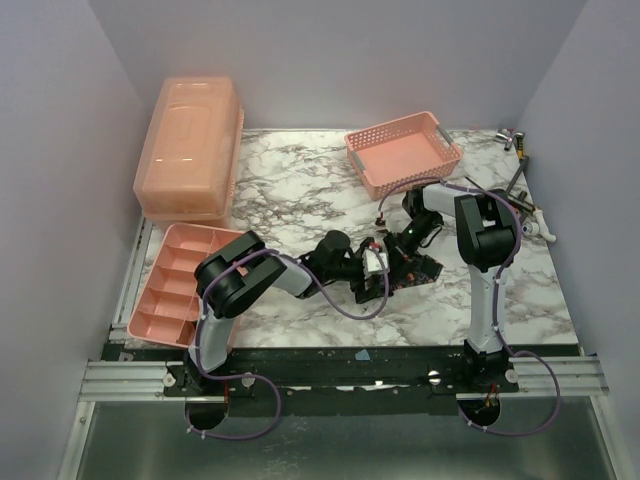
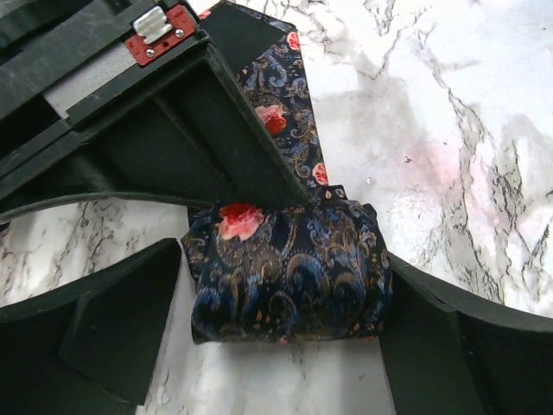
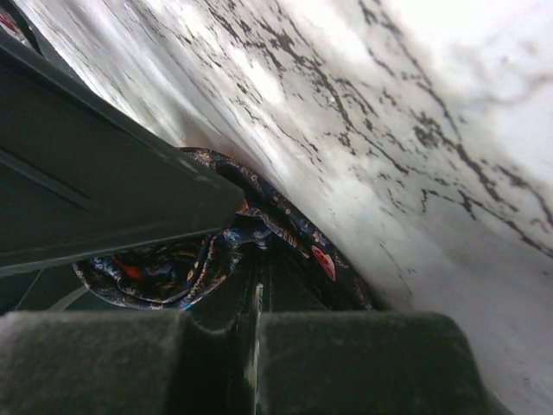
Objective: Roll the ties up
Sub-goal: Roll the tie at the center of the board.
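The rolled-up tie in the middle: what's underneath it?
The roll sits on the marble table, with stone showing around it. Its unrolled tail runs out behind, flat on the marble. What lies directly beneath the roll is covered.

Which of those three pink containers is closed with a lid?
The tall box at the back left; the divided tray in front of it and the mesh basket are open-topped.

The right gripper [image 3: 257, 298], fingers pressed together, pokes into a dark patterned tie [image 3: 164, 272] curling around its tips on the marble table [image 3: 415, 130], a black bar [image 3: 104, 199] just left.
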